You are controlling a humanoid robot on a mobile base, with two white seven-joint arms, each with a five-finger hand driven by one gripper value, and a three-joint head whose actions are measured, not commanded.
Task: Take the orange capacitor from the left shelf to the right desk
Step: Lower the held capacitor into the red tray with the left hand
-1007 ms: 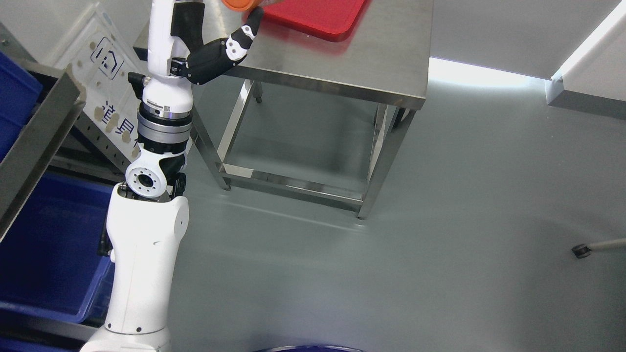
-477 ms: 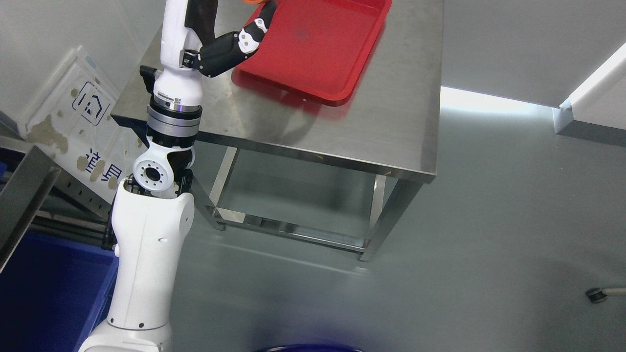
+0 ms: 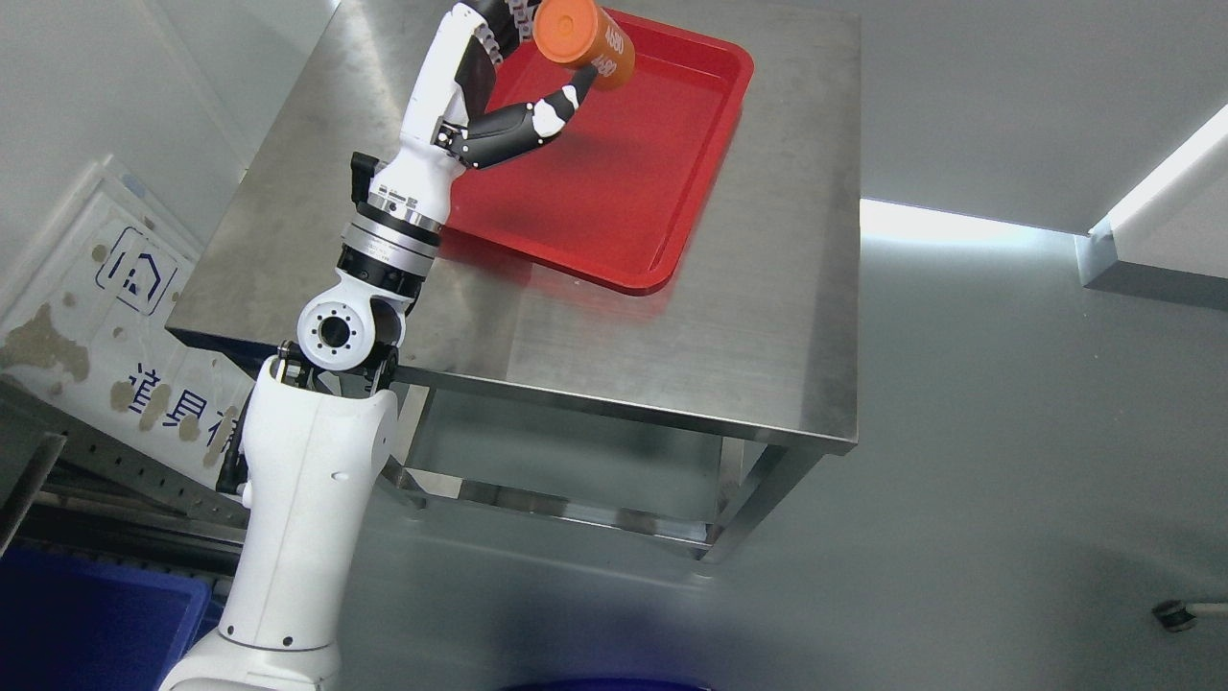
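Above the red tray (image 3: 614, 182) on the steel desk (image 3: 767, 317), the left hand (image 3: 508, 115) grips the orange capacitor (image 3: 583, 43), leaving only its set-down.

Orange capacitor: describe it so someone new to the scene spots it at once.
Find the steel desk in the upper middle of the head view, then the red tray lying on it. Over the tray's far left corner, the left hand holds the orange capacitor, a tilted cylinder with white print on its side. It is the only orange thing in view.
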